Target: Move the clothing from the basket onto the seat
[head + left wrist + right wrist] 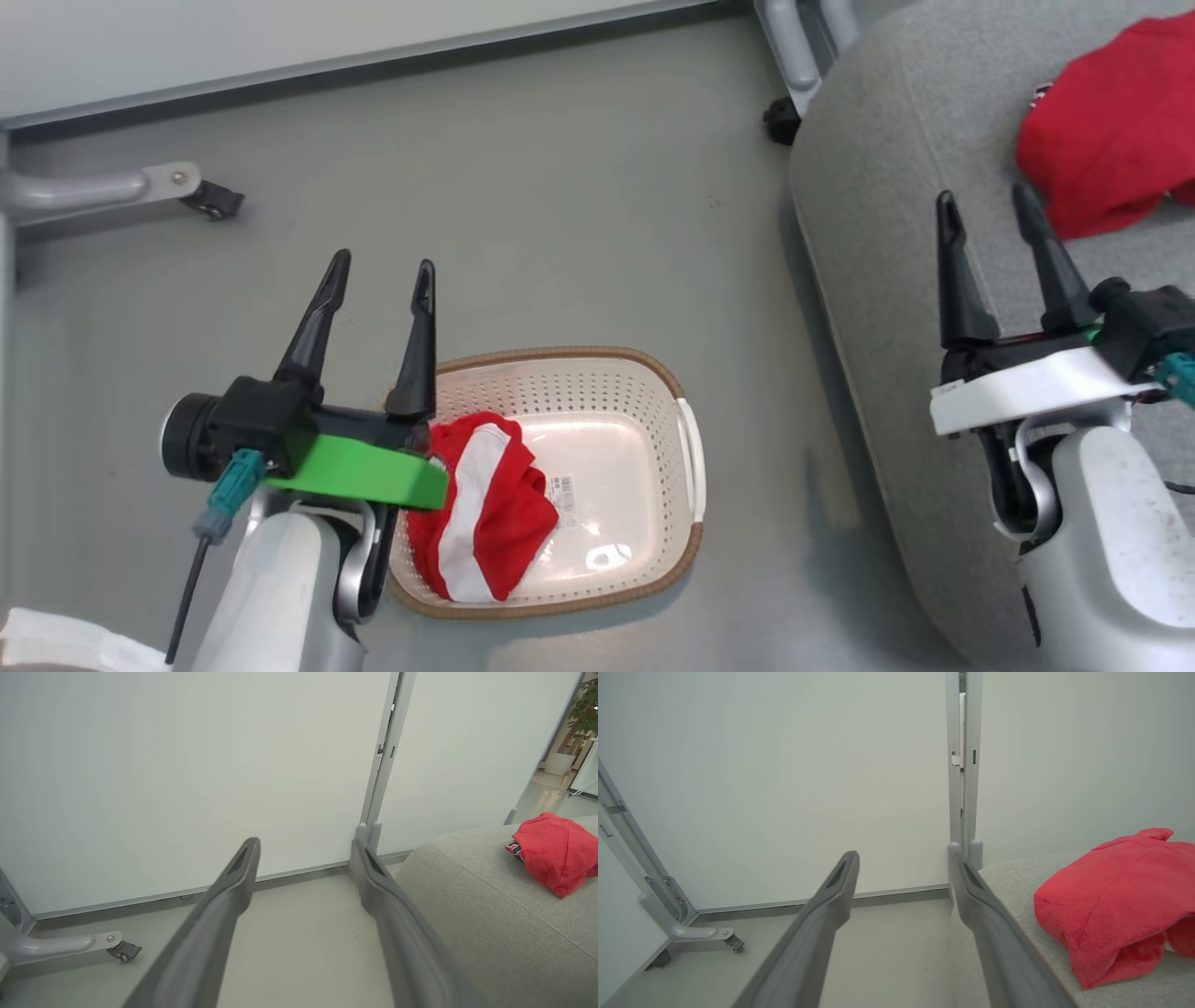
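while crumpled in basket (611,397), red garment (509,523) shows white stripe.

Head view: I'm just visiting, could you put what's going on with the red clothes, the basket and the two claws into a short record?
Basket: on the floor, apart from the seat
Garment in basket: red, white stripe, crumpled at its left end
Garment on seat: red, bunched
Left gripper: open, empty, by the basket's left end
Right gripper: open, empty, over the seat
Left to do: one garment to move
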Robot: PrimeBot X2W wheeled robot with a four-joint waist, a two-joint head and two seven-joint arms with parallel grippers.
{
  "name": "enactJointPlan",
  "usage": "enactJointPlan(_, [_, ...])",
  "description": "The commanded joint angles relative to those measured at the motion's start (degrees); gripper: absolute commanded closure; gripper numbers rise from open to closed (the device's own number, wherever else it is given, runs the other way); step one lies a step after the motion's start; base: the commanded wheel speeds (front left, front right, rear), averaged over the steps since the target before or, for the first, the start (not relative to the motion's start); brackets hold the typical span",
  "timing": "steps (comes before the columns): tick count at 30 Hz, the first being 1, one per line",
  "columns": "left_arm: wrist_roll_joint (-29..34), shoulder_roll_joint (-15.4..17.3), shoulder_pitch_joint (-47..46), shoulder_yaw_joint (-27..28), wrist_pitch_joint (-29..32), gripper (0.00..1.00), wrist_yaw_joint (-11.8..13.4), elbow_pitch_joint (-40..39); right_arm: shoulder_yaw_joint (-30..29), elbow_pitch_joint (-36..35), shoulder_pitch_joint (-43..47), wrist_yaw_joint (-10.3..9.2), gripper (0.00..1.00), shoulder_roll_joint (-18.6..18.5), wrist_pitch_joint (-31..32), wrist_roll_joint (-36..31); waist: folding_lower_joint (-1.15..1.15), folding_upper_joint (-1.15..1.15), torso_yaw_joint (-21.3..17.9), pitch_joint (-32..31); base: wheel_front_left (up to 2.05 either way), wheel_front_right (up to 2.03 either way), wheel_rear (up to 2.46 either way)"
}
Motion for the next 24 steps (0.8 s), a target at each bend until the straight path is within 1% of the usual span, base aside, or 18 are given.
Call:
enactJointPlan(1, [0.55, -0.26, 1.44, 1.12, -0.05, 0.0, -0.34, -0.04, 0.59, -0.54, 1.14, -0.04, 0.0, 0.27, -0.04, -0.7, 0.0, 0.0, 2.32, -2.27, 0.0, 0.0, 0.0])
enactJointPlan(7, [1.07, -1.28, 3.84, 4.51, -0.05, 0.0, -0.92, 0.23, 2.6, -1.57, 3.55, -0.04, 0.0, 1.68, -0.04, -2.1, 0.0, 0.0, 3.62, -4.35, 0.0, 0.0, 0.0])
enactJointPlan(13, [1.58, -1.73, 5.78, 5.54, -0.05, 0.0, -1.45, 0.61, 3.66, -2.81, 6.81, -0.04, 0.0, 2.66, -0.03, -2.72, 0.0, 0.0, 4.3, -6.04, 0.0, 0.0, 0.0])
enactJointPlan(20, [1.32, -1.94, 8.06, 6.6, -0.05, 0.0, -1.51, 0.45, 3.32, -4.37, 11.05, -0.04, 0.0, 3.13, -0.03, -3.88, 0.0, 0.0, 4.94, -8.1, 0.0, 0.0, 0.0])
enactJointPlan(24, [0.75, -1.97, 9.06, 7.04, -0.05, 0.0, -1.03, 0.26, 2.54, -5.09, 13.26, -0.04, 0.0, 3.24, -0.03, -4.19, 0.0, 0.0, 5.31, -8.81, 0.0, 0.0, 0.0])
